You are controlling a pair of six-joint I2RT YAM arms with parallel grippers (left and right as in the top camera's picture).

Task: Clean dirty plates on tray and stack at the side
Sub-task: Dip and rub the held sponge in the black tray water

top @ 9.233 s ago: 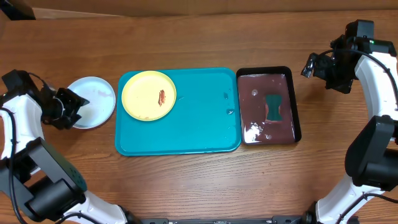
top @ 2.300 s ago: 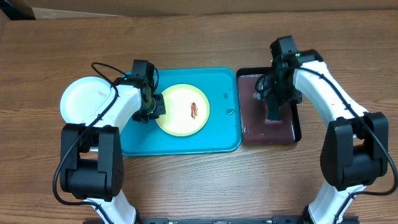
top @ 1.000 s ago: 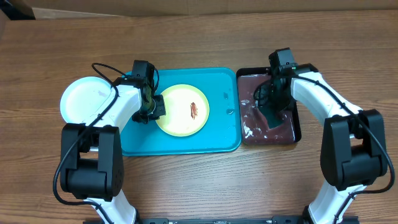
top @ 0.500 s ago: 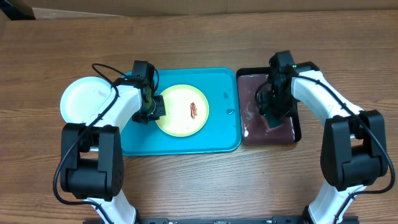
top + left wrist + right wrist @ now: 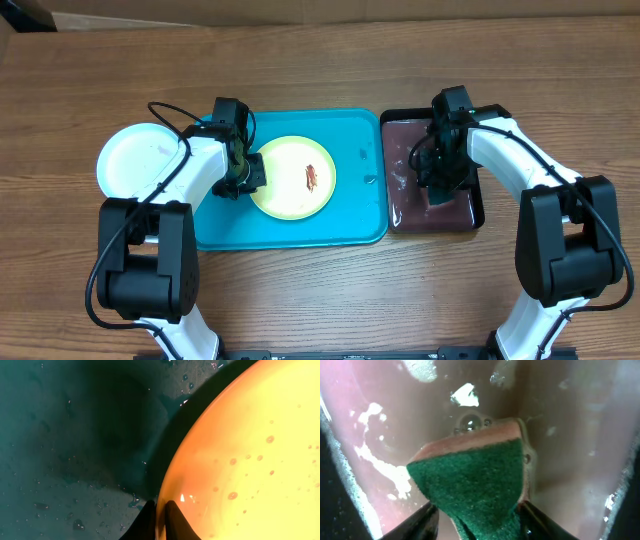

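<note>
A yellow-green plate (image 5: 292, 177) with a reddish-brown smear lies on the turquoise tray (image 5: 350, 225). My left gripper (image 5: 247, 174) is shut on the plate's left rim; in the left wrist view the fingertips (image 5: 160, 520) pinch the yellow rim (image 5: 240, 460). A white plate (image 5: 130, 160) lies on the table left of the tray. My right gripper (image 5: 440, 185) is closing on a green sponge (image 5: 470, 490) over the black tray (image 5: 475, 215) of brownish liquid.
The black tray stands right against the turquoise tray's right edge. Water drops lie on the turquoise tray near its right side (image 5: 368, 180). Wooden table surrounds both trays.
My right gripper has moved down into the black tray, closing on the sponge in the liquid. My left gripper and the yellow-green plate have moved to the right.
</note>
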